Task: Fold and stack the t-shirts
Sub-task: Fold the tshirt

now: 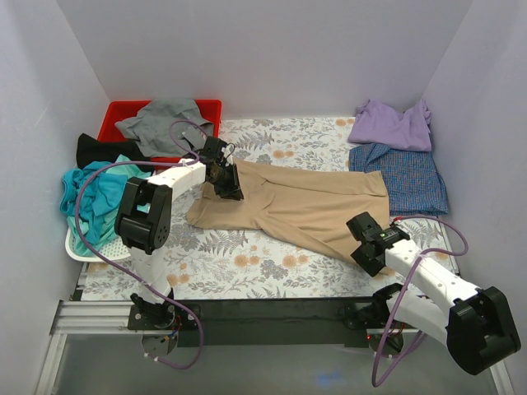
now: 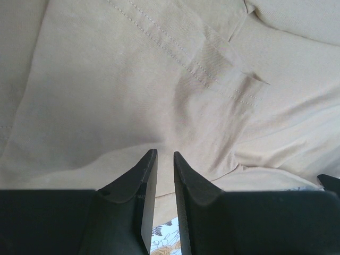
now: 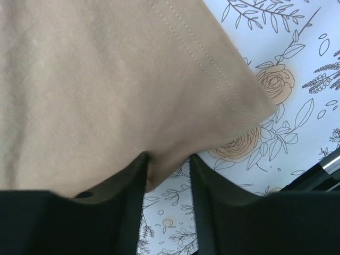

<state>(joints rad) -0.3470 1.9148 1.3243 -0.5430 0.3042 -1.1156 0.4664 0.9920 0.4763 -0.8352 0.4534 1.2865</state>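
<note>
**yam_arms:** My left pincer (image 2: 163, 154) is nearly closed. I'd say it's empty, just over the tan shirt (image 1: 305, 202) at its far-left end. My right pincer (image 3: 167, 156) is closing on a stitched edge at the near-right corner.

**foldfan:** so where's the shirt sitting?

**yam_arms:** Middle of the table (image 1: 247, 271), mostly flat with a few wrinkles. Its long axis runs left to right, dipping toward me at the right end. Which end is the collar, I can't tell. The right wrist view shows a double-stitched hem and the left one shows more stitch lines, but there's no neckline in sight.

**foldfan:** what step is that then?

**yam_arms:** My read is that this one's mid-fold, gripped at neither end and not stacked yet. The next move needs both pincers gripping, then lifting together and laying the cloth over itself without dragging the rest crooked. If one grip slips, it bunches.

**foldfan:** and the others?

**yam_arms:** The lavender shirt (image 1: 395, 125) and checked shirt (image 1: 408, 177) are far right, with the checked one right up against the tan. The grey shirt (image 1: 160, 122) is in the red bin (image 1: 212, 111). The black shirt (image 1: 99, 150) is on the left, and the teal shirt (image 1: 95, 197) is in the basket (image 1: 82, 247).
</note>
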